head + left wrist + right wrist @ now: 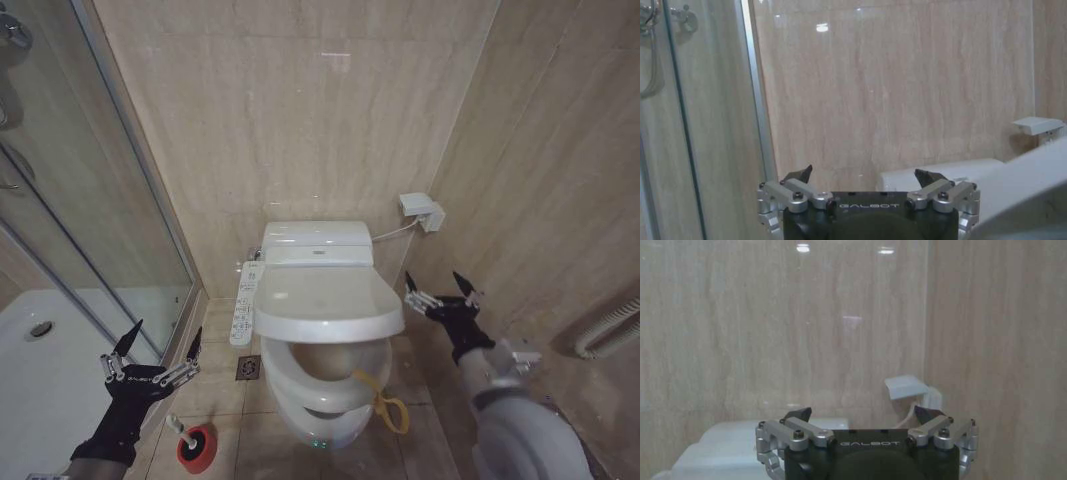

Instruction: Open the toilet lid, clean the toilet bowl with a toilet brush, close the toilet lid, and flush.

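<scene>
My left gripper [152, 352] hangs open, with the brush [185, 433] in its red cup [197, 447] just below it on the floor. My right gripper [440, 289] is open too, beside the half-raised lid [326, 303], with the bowl [330, 415] lower down. To finish closing, I'd let the lid come down slowly.

Beige marble-tiled walls [300, 110], glass shower door [70, 200], tiled floor [215, 385]
</scene>
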{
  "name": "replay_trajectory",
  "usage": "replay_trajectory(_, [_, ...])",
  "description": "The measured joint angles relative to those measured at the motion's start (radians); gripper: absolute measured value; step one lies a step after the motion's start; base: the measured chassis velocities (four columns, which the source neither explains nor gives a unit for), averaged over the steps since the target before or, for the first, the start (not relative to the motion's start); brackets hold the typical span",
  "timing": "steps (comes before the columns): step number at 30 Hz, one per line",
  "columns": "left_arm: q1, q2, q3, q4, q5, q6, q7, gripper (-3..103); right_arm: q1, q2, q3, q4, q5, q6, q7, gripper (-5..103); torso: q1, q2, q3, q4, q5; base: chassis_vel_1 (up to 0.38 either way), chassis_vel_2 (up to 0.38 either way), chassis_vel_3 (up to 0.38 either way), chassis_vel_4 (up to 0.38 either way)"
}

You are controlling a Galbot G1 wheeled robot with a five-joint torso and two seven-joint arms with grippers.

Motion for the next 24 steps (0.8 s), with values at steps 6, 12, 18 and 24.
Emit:
replay_trajectory(6, [0.0,0.0,0.0,0.0,0.0,0.0,0.0,100,-0.077,0.05,0.017,0.037,-0.064,0.034,-0.017,100,0.0,0.0,0.0,0.0004,0.0,0.0,0.0,0.0,0.0])
replay_trajectory(12, [0.0,0.0,0.0,0.0,0.0,0.0,0.0,100,-0.152,0.084,0.014,0.058,-0.107,0.065,-0.042,100,0.0,0.0,0.0,0.0003,-0.0001,0.0,0.0,0.0,0.0])
replay_trajectory(18, [0.0,0.0,0.0,0.0,0.0,0.0,0.0,100,-0.181,0.111,0.005,0.058,-0.159,0.107,-0.066,100,0.0,0.0,0.0,0.0003,-0.0001,0.0,0.0,0.0,0.0])
replay_trajectory(24, [0.0,0.0,0.0,0.0,0.0,0.0,0.0,100,-0.206,0.133,-0.005,0.057,-0.163,0.11,-0.077,100,0.0,0.0,0.0,0.0003,0.0,0.0,0.0,0.0,0.0])
